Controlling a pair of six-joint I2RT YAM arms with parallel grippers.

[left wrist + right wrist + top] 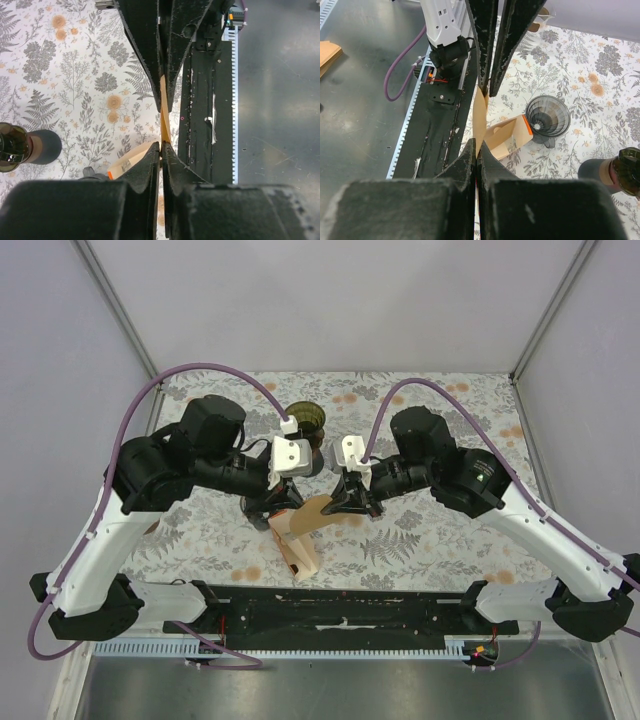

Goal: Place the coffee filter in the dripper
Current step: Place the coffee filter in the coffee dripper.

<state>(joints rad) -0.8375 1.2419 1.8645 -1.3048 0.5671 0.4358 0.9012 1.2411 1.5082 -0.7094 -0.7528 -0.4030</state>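
Arms angle inward over the mid-worktop (430, 540); left hand (161, 150) and right hand (476, 150) meet tip to tip, both pinching the coffee filter (480, 117). The dripper (548, 116) stands nearby, on the far-edge side.

Overhead view looking down, close wrist views, shared floral table (420, 540)

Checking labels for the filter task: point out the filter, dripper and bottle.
filter (480, 117), right wrist view, middle of the upright tan sheet.
dripper (548, 116), right wrist view, inside its dark cone.
bottle (625, 172), right wrist view, on its brown glass body.
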